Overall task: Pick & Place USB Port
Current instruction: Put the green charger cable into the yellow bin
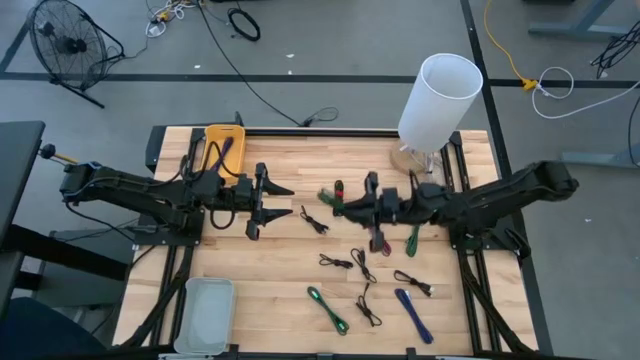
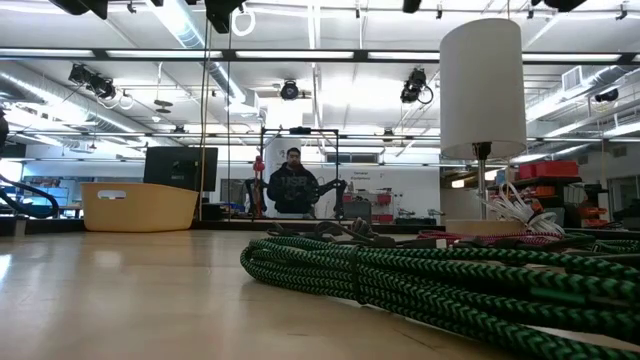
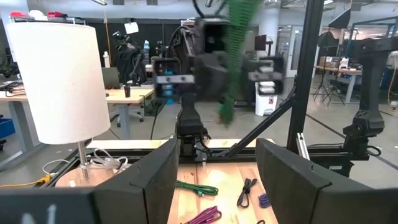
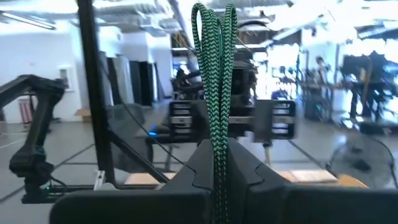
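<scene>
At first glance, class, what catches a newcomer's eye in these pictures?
The right gripper, above the table's middle, is shut on a green braided cable looped above its fingers. The open left gripper faces it. A tall white lamp stands at the table's far right corner.

Right gripper (image 4: 219, 177) closed on green braided cable (image 4: 216, 93), pinched between the two dark fingers (image 4: 186, 180). Cable folded into a looped bundle, standing upright above the fingers, loop ends uppermost. Directly beyond cable: left arm's gripper (image 4: 233, 118), facing this way, partly hidden by the bundle. Dark frame post (image 4: 93, 93) upright on one side, black arm base (image 4: 31, 130) past it. Strip of wooden table (image 4: 311, 177) visible low down. Workshop background bright and blurred; a person (image 4: 321, 68) standing far off.
</scene>
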Tool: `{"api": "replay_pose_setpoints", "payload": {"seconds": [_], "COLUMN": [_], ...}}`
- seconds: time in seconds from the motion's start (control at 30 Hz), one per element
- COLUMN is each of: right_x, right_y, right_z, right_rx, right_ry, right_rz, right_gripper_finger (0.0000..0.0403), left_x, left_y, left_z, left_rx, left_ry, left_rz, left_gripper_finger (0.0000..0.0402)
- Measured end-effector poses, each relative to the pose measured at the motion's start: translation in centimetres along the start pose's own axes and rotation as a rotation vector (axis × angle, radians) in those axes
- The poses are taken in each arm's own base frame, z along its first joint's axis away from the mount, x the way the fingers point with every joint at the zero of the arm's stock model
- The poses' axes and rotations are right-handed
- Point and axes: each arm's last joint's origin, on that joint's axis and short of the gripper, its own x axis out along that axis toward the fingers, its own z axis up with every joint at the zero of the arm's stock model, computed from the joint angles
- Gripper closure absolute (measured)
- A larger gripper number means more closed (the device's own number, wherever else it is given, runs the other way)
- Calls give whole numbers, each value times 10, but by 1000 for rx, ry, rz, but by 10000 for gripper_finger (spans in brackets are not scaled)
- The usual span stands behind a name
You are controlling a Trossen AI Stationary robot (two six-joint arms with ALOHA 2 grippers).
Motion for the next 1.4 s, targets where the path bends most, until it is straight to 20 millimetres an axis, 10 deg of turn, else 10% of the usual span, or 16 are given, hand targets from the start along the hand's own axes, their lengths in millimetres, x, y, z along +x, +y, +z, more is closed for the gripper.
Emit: {"api": "replay_pose_setpoints", "payload": {"seconds": [0.6, 1.4], "right_x": [64, 66], "right_y": [1, -12], "right_z": [-34, -32], "right_rx": [-136, -144], "right_ry": [-13, 4], "right_rz": [-5, -52], "right_gripper_finger": [391, 391], "left_x": [0, 19], "left_y": [0, -3], "left_z": [8, -1], "left_rx": [-31, -26], "left_ry": [-89, -163], "left_rz": [-3, -96], "left_gripper_finger": [181, 181]}}
